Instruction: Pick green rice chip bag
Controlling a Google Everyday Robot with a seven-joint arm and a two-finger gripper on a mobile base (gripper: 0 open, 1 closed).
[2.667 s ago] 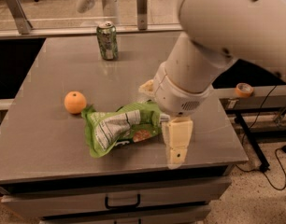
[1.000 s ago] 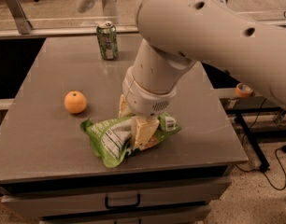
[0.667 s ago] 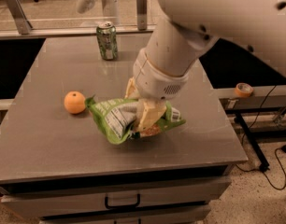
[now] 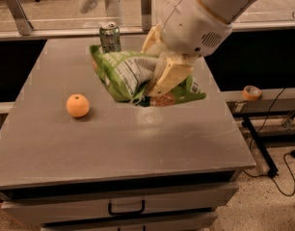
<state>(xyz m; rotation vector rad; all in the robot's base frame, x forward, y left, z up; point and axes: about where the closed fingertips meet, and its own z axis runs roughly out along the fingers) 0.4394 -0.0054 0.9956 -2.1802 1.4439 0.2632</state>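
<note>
A grey table (image 4: 138, 143) with a black-handled drawer (image 4: 186, 199) stands on speckled floor (image 4: 263, 215), black cables (image 4: 280, 178) trailing at right.

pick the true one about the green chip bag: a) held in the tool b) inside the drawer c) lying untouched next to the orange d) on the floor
a: the green rice chip bag is clamped in the tool over the middle of the table and looks lifted off it, with the orange apart on the left and the can behind.
</note>
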